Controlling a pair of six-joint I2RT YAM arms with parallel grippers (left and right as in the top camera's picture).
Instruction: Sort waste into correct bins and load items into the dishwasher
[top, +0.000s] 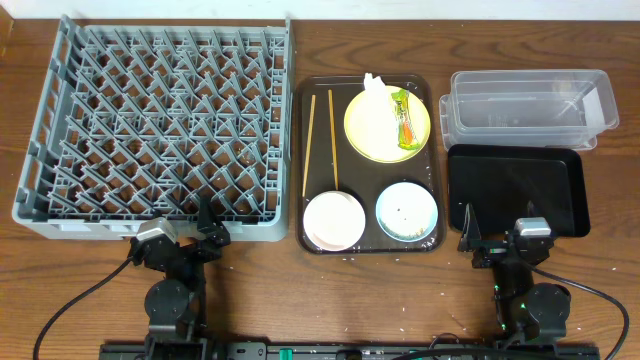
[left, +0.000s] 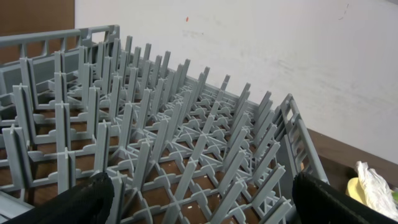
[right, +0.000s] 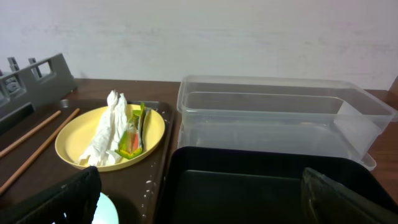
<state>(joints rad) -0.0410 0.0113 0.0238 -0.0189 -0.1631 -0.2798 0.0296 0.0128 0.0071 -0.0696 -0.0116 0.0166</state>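
1. Could not read the print on the green-and-orange wrapper: too small from overhead, blurred in the right wrist view.
2. Found the left pincer spread wide and gripping nothing, with its black fingers at the bottom corners of its own view.
3. Saw the grey plastic dish rack straight ahead of that pincer, with rows of upright pegs and latticed sides.
4. Found the right pincer gaping just as wide and equally empty.
5. Noted the glossy black tray directly under and ahead of the right pincer, shallow and rectangular, and the clear plastic tub just beyond it.
6. Spotted, ahead and left of the right pincer, the round yellow plate carrying the crumpled white napkin with the wrapper beside it.
7. Saw the two thin wooden chopsticks further left, lying on the dark brown serving tray.
8. Made out the white bowl and the light blue bowl fully only from overhead, at the tray's near end, between the two pincers.
9. Caught only a sliver of plate and napkin at the left wrist view's right edge, past the rack.
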